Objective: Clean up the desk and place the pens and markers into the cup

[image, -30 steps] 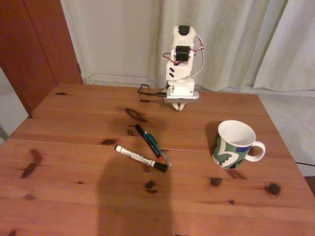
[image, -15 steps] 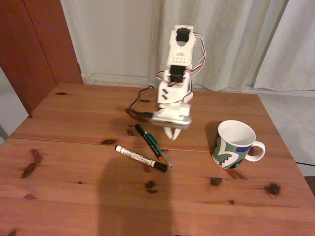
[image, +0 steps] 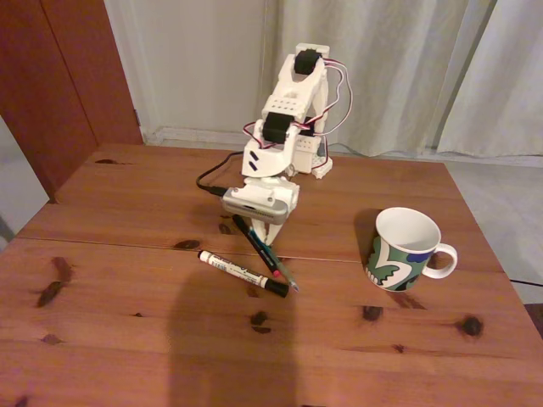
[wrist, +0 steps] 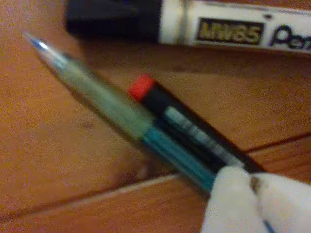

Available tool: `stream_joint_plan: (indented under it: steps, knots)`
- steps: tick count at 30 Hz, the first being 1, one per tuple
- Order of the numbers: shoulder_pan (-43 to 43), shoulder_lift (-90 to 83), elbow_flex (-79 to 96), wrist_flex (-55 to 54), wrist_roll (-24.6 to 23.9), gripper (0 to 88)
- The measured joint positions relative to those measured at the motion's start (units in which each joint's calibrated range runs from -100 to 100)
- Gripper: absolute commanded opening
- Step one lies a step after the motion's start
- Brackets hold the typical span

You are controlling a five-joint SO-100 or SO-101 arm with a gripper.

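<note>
The arm bends forward and down over the desk, its gripper lowered onto the teal-green pen and black pen lying side by side. The jaws are shut on nothing; the white tips touch the pens. The white marker lies just beyond the tips, the cup well off to the right in the fixed view.

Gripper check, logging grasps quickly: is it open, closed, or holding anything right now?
Gripper: down at the teal pen and black pen; closed, holding nothing.

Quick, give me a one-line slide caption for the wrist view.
White hand low over the teal-green pen and black pen with red end, white marker beyond, on the wooden desk.
</note>
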Motion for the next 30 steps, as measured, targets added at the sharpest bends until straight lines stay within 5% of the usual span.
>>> stream_joint_plan:
  steps: [16, 24, 30]
  knots:
    - [6.1, 0.0, -0.1, 0.0, 19.5, 1.0]
    - [6.0, 0.0, -0.1, 0.0, 21.3, 1.6]
    - [4.0, 0.0, -0.1, 0.0, 21.4, 12.4]
